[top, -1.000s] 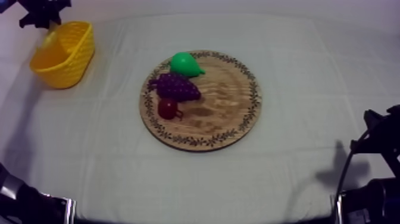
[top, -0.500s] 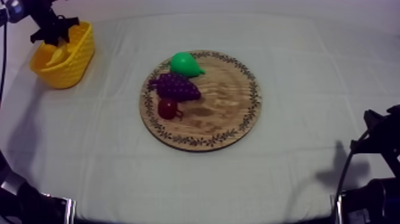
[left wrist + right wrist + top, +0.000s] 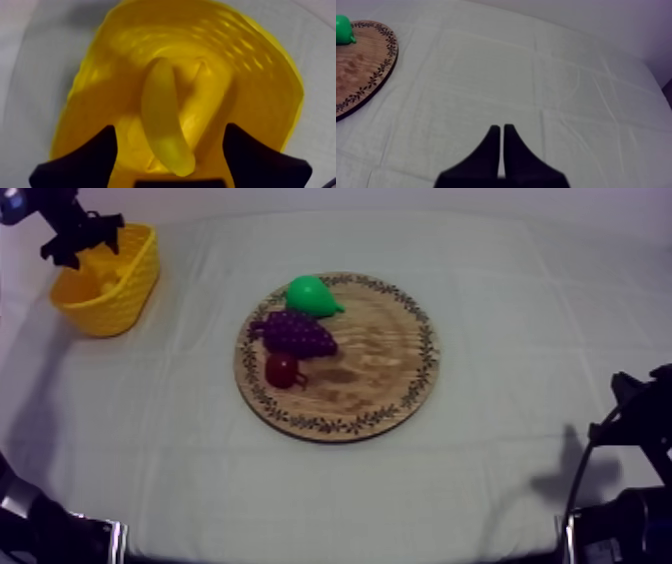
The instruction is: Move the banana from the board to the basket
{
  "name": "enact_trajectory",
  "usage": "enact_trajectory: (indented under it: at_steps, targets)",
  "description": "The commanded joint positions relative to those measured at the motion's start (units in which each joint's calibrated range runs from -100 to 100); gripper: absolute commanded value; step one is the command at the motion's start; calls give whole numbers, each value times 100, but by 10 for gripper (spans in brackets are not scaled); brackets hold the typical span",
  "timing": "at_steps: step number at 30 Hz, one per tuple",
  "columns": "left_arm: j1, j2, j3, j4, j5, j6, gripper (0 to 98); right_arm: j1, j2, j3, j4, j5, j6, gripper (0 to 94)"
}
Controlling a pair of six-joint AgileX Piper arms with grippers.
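Observation:
The yellow banana (image 3: 162,117) lies loose on the floor of the yellow basket (image 3: 250,60), lengthwise between my left gripper's fingers. My left gripper (image 3: 169,127) hangs open just above it, its black fingers (image 3: 95,157) spread wide and touching nothing. From above, that gripper (image 3: 80,233) hovers over the far rim of the basket (image 3: 120,303) at the table's far left. My right gripper (image 3: 501,127) is shut on nothing, a narrow wedge over bare cloth, its arm (image 3: 635,418) low at the right edge.
The round wooden board (image 3: 390,388) sits mid-table with a green pear (image 3: 310,293), purple grapes (image 3: 295,333) and a small red fruit (image 3: 281,370) on its left half. The board's edge (image 3: 361,75) and the pear (image 3: 342,22) lie far from my right gripper.
My left gripper dipped into the basket with the banana and let it go. The right arm has not moved.

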Motion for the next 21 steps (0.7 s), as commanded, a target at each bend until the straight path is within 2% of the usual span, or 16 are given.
enact_trajectory:
  at_steps: [1, 13, 21]
  targets:
    - [-8, -350, 270, 10, 3, 15, 794, -1, -4, -3, 1, 2, -2, 6]
    - [11, -2494, 1710, 20, 9, 53, 737, -1, -4, -3, 1, 2, -2, 6]
    - [149, -4150, 2414, -11, -72, 6, 630, -1, -4, -3, 1, 2, -2, 6]
